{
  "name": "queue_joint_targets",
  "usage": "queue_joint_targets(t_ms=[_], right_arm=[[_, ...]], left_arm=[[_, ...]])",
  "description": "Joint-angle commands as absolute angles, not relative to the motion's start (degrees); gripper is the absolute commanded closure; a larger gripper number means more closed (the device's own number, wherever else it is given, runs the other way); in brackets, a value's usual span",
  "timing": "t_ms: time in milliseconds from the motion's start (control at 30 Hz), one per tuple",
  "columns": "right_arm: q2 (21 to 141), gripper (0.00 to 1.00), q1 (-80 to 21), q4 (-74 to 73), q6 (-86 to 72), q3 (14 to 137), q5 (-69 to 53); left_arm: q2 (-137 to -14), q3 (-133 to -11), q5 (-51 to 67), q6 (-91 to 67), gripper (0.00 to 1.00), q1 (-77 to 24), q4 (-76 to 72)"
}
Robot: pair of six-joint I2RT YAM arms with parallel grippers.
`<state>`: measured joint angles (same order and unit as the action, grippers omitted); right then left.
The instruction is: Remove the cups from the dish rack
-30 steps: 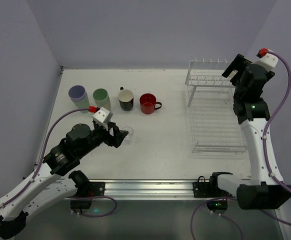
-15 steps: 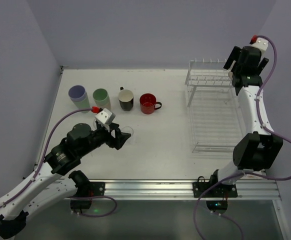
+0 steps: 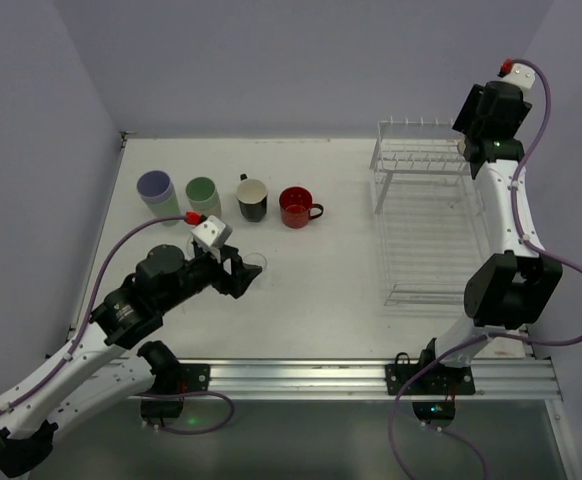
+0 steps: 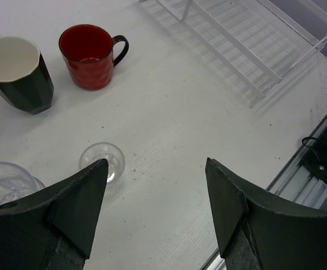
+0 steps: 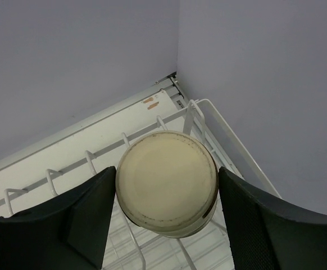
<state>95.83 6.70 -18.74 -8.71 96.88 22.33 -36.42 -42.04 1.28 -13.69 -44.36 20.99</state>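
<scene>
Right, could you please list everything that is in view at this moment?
lavender tumbler: 1, far left of the table
pale green tumbler: 1, right of the lavender one
black mug: 1, cream inside, next in the row
red mug: 1, right end of the row
clear glasses: 2, below the left gripper
beige tumbler: 1, over the rack's pegs
dish rack: 1, white wire, right side
table: 1, white
left gripper: open
right gripper: shut on the beige tumbler

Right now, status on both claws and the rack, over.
Left claw open, well above the table. Right claw shut on beige cup over rack back corner. Nothing seen blocking.
</scene>
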Motion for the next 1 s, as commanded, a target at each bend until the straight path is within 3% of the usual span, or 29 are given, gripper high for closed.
queue_joint_targets(t_ms=[0,100,367,633,867,967], right_arm=[[96.68,0.32,6.86,-18.72,-7.21,99.58,22.15],[96.33,0.42,6.86,-18.46,-7.21,98.62,21.80],[86.59,0.53,6.86,-11.34,-12.91,96.50,14.43],[76.65,0.55,6.42,-8.09,-21.61,93.35,4.24],[63.38,0.55,0.27,6.04,-36.55,70.52,-10.97],[58.90,0.55,-6.93,13.16,-43.56,61.13,-15.88]], left_arm=[[-36.91,-42.45,0.70,-11.95,0.26,-43.68,19.51],[-37.18,-42.45,0.35,-11.95,0.26,-43.51,19.60],[-38.76,-42.98,0.61,-12.22,0.26,-42.10,19.07],[-39.11,-43.94,1.93,-13.88,0.26,-41.57,16.18],[-40.60,-44.57,8.77,-24.05,0.27,-41.48,7.23],[-42.27,-42.02,12.90,-30.99,0.26,-41.40,-5.92]])
